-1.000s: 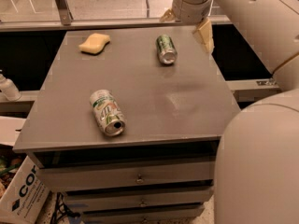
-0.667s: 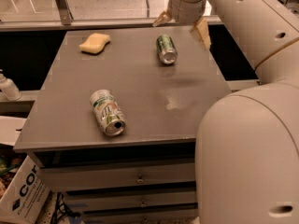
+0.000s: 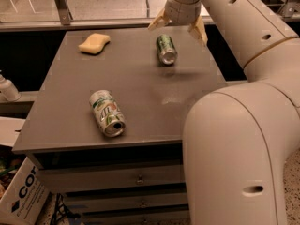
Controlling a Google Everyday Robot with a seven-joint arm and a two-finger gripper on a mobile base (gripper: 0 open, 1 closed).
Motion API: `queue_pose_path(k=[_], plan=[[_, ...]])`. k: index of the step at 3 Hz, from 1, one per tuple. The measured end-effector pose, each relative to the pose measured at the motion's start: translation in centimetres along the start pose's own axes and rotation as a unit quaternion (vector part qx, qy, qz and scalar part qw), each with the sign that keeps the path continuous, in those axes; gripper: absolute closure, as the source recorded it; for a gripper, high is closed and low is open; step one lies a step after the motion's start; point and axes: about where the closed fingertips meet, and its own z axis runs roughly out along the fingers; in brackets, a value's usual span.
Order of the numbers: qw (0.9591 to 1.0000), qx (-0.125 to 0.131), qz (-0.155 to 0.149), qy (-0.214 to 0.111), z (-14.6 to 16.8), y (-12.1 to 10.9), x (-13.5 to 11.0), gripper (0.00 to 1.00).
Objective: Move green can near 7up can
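Above the far end of the green can (image 3: 166,49), in the single camera view, the claw (image 3: 177,29) is seen hanging from the arm's wrist with its two fingers (image 3: 199,31) spread wide and nothing held between them. The green can is found lying on its side on the table (image 3: 140,88), directly below and slightly nearer the camera than the claw, so that only a short drop appears to be called for. Its long axis is seen to run from the far edge of the table toward the near edge, with one silver end turned to the camera. One finger stands to the left of the green can and the other to its right, so the open gap is set across that axis; it is judged that a closing grip would meet the rounded sides, not the ends. No contact between claw and green can is shown. The 7up can (image 3: 107,113) is seen well apart from the green can, toward the near left, also on its side with its open end to the camera. A yellow sponge (image 3: 94,43) lies to the left of the green can, off the line to the 7up can, so the path is judged unobstructed.
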Motion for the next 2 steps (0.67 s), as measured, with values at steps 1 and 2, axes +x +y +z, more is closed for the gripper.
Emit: queue_pose_path(k=[1,2], plan=[[0.9985,0.026,-0.033,0.035,-0.8,-0.2,0.3,0.0],[0.993,0.05,-0.089,0.059,0.6,0.0,-0.6,0.0]])
